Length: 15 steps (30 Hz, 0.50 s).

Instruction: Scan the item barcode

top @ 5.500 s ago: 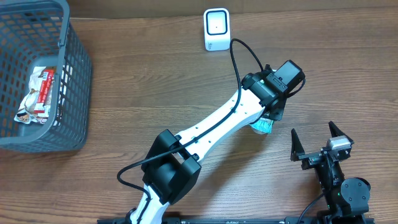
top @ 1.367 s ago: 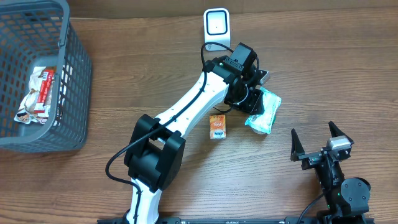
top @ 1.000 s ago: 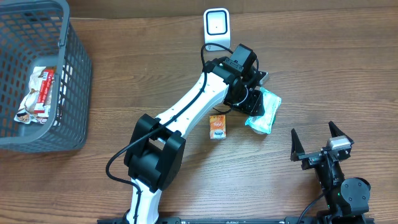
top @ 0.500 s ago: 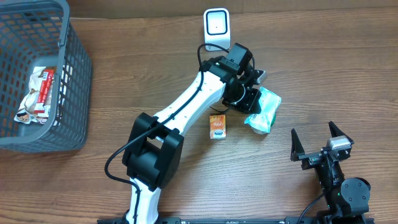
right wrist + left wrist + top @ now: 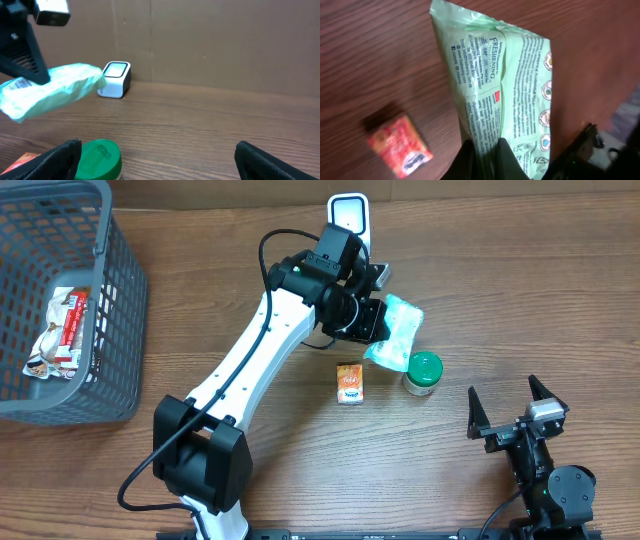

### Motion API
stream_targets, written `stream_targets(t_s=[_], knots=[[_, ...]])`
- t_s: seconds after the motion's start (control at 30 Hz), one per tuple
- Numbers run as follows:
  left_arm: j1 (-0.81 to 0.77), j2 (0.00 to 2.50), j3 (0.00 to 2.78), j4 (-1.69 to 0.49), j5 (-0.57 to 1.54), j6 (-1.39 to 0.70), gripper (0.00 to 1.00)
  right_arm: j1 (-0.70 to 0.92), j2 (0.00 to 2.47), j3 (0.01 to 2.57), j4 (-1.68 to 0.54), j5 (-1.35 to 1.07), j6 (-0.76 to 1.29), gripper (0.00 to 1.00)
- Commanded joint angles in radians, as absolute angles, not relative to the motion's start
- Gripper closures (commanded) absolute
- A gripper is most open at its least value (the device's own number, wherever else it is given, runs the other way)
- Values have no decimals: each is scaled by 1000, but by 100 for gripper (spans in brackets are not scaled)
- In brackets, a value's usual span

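Left gripper (image 5: 374, 330) pinches one crinkly green bag (image 5: 397, 328). One square orange box (image 5: 349, 383), one round jar (image 5: 423, 372). Right gripper (image 5: 510, 410) gapes wide.

This looks like a mock shop checkout set up in a robotics lab. A wood-grain counter (image 5: 200, 290) carries a small white barcode scanner (image 5: 348, 220) and a grey plastic shopping basket (image 5: 125, 330) with snack packets (image 5: 62, 330) inside. Retail goods are at hand: a green pouch (image 5: 397, 330), a little orange box (image 5: 349, 383), a green-lidded jar (image 5: 423, 372). The lab side shows in the white robot arm (image 5: 255, 350), the black robot arm (image 5: 545, 470) and the plain cardboard wall (image 5: 225, 40) behind.
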<state>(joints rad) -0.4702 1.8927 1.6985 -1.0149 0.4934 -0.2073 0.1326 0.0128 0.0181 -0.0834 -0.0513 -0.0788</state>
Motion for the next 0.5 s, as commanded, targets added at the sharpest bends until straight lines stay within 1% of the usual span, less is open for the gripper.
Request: stream_targets(t_s=[0.0, 0.1, 0.23, 0.33, 0.47], knots=[[-488, 1891, 1647, -1012, 308, -313, 96, 133, 3, 8, -81, -45, -80, 0], [-503, 1891, 1581, -966, 231, -411, 96, 133, 3, 8, -81, -45, -80, 0], [-517, 1891, 1473, -859, 229, -479, 96, 133, 3, 8, -81, -45, -80, 0], [-526, 1891, 1408, -781, 272, -488, 96, 133, 3, 8, -81, -45, -80, 0], [-534, 1891, 1365, -720, 404, -489, 96, 133, 3, 8, -81, -45, -80, 0]])
